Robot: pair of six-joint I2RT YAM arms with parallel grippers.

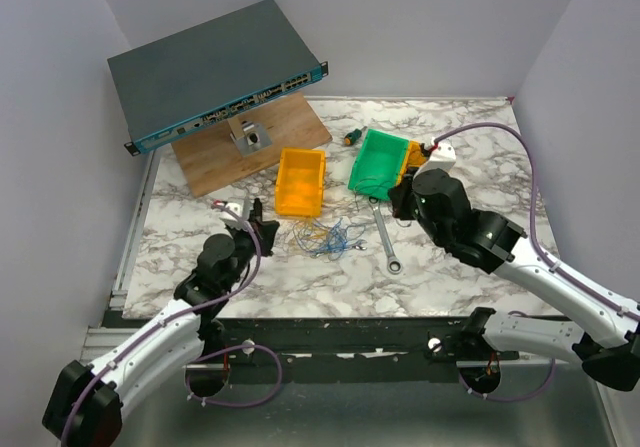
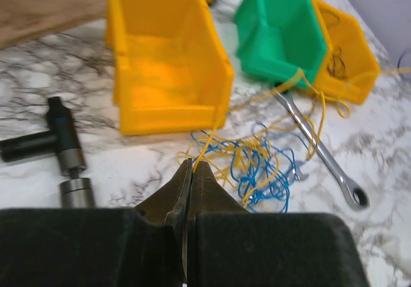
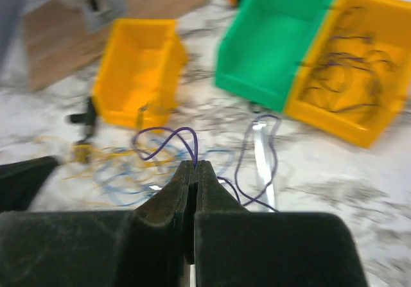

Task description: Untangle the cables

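Tightly, left fingers (image 2: 174, 200) pinch yellow cable (image 2: 203, 146), right fingers (image 3: 178, 187) purple cable (image 3: 182, 131).

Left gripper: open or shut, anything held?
Shut on a yellow wire. Left wrist view shows the left gripper with jaws pressed together, the wire emerging from the tips.

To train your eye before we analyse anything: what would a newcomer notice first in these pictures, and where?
First, the tangle of blue and yellow cables on the middle of the marble table. Each gripper is shut on one strand: the left gripper on a yellow wire, the right gripper on a purple wire. Behind the tangle sit a yellow bin and a green bin.
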